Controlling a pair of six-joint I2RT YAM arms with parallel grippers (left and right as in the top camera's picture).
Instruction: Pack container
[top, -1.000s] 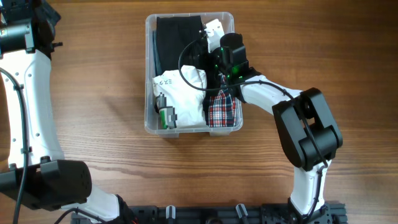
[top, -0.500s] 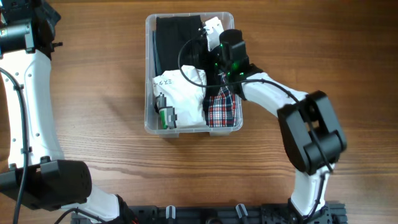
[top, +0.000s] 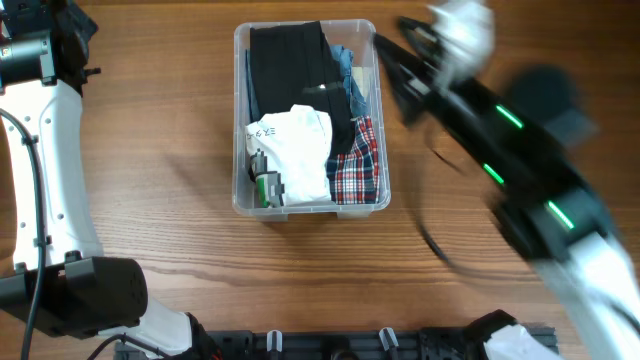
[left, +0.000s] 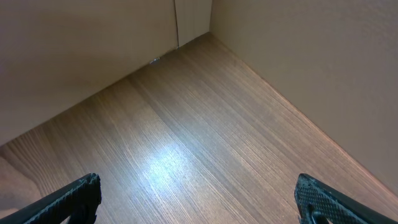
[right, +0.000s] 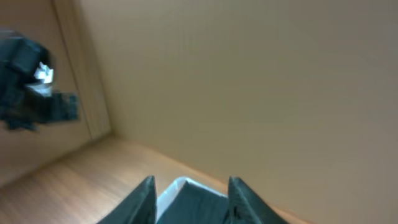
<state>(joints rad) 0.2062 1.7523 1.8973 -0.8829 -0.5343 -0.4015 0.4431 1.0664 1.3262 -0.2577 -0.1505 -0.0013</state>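
Overhead: clear round-cornered plastic container (top: 239, 120) holds folded cloth (top: 300, 150); left gripper (left: 198, 190) and right gripper (right: 190, 185) spread.

Right arm (top: 500, 130) is a motion-blurred smear near the table's (top: 160, 120) right edge. Left gripper (left: 198, 190) is cut off below, only fingertips (left: 74, 196) showing. Lettering on the white garment (top: 300, 155) is unreadable.

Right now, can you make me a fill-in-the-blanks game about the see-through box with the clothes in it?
1. The clear container stands on a ____ table.
2. The folded white garment lies ____ the container.
3. The checked garment beside it is mostly ____.
4. The left gripper hangs over bare table with its jaws wide ____.

Missing words: wooden; inside; red; open.
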